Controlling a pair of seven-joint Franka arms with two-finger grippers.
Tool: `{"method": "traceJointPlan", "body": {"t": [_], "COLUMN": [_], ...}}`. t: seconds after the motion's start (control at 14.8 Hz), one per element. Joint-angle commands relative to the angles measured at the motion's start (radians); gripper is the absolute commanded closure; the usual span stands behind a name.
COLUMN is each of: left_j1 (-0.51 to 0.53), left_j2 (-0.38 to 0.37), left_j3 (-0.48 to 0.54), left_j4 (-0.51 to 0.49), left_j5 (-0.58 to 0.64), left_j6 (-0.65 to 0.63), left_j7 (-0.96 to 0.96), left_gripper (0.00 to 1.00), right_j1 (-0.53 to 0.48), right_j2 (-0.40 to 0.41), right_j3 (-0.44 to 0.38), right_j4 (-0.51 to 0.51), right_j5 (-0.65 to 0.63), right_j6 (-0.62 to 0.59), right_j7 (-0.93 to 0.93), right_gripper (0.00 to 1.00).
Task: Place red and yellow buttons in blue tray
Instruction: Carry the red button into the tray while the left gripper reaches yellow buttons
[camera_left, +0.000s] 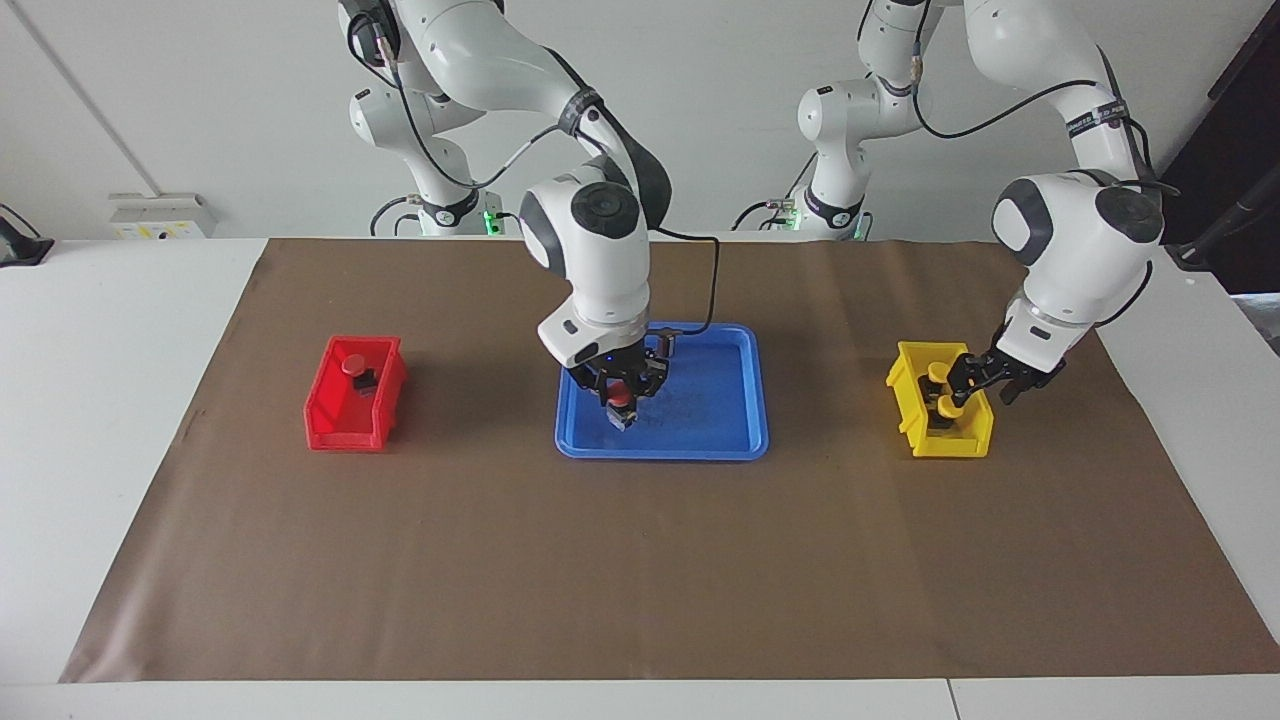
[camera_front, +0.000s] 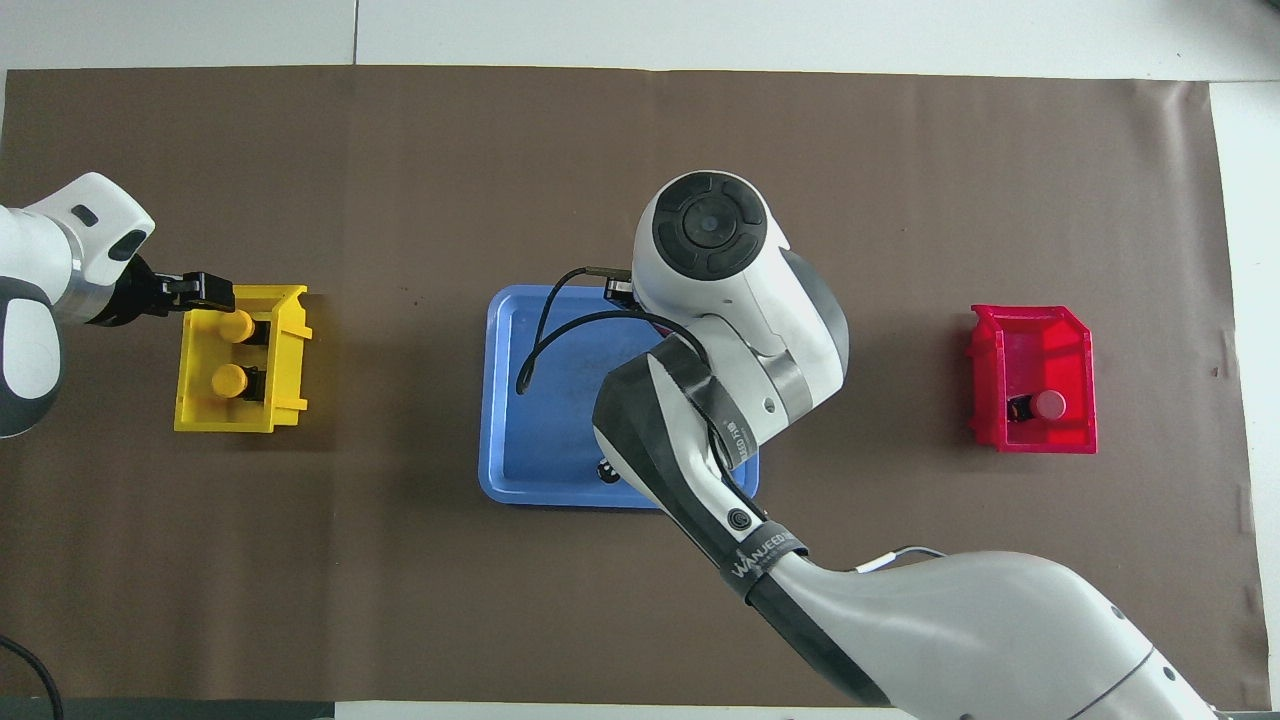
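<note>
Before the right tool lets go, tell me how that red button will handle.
The red button, held by the right tool over the blue tray, looks rigid and probably light. Its wide round cap on a narrower body suggests it may tip, then roll in an arc.

You see a matt brown paper sheet (camera_left: 640, 560), glossy plastic blue tray (camera_left: 745, 400), and smooth white arm shells (camera_left: 600, 250).

Two glossy white arms with dark grey joint caps — black cables, black end effectors, a lettered wrist band.
</note>
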Motion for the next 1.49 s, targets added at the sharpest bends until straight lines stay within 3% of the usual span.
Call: {"method": "traceJointPlan", "body": {"t": [0.0, 0.2, 0.47, 0.61, 0.68, 0.88, 0.95, 1.02, 1.08, 1.29, 1.42], "left_j1": [-0.019, -0.026, -0.038, -0.038, -0.038, -0.038, -0.038, -0.038, -0.038, -0.038, -0.042], "left_j2": [-0.01, -0.01, -0.009, 0.003, 0.008, 0.013, 0.013, 0.013, 0.013, 0.011, 0.013], "left_j3": [0.006, 0.004, 0.006, 0.006, 0.006, 0.006, 0.006, 0.006, 0.006, 0.007, 0.0], "left_j4": [-0.059, -0.08, -0.088, -0.096, -0.097, -0.1, -0.1, -0.1, -0.094, 0.033, 0.204], "left_j5": [0.005, 0.005, 0.005, 0.005, 0.005, 0.005, 0.005, 0.005, 0.005, 0.006, 0.009], "left_j6": [0.06, 0.085, 0.091, 0.108, 0.114, 0.12, 0.12, 0.113, 0.105, -0.097, -0.303], "left_j7": [-0.02, -0.02, -0.029, -0.029, -0.029, -0.028, -0.031, -0.031, -0.037, -0.039, -0.048], "left_gripper": [0.23, 0.24, 0.25, 0.26, 0.28, 0.35, 0.45, 0.83, 0.99, 0.99, 0.99], "right_j1": [0.011, 0.034, 0.032, 0.032, 0.034, -0.022, -0.074, -0.123, -0.183, -0.341, -0.443], "right_j2": [0.022, 0.019, 0.005, 0.005, 0.005, -0.02, -0.079, -0.13, -0.196, -0.364, -0.449], "right_j3": [-0.002, -0.004, -0.002, -0.004, -0.007, -0.018, -0.018, -0.016, -0.016, -0.013, -0.015], "right_j4": [0.023, -0.023, -0.069, -0.055, -0.026, 0.084, 0.063, 0.028, -0.019, -0.222, -0.345], "right_j5": [-0.011, -0.005, -0.005, -0.005, -0.012, -0.066, -0.067, -0.066, -0.064, -0.048, 0.011], "right_j6": [0.006, 0.024, 0.038, 0.022, -0.018, -0.197, -0.233, -0.26, -0.28, -0.275, -0.224], "right_j7": [0.039, 0.059, 0.064, 0.064, 0.064, 0.026, -0.035, -0.113, -0.202, -0.468, -0.623], "right_gripper": [0.76, 0.74, 0.57, 0.07, 0.0, 0.0, 0.0, 0.0, 0.0, 0.0, 0.0]}}
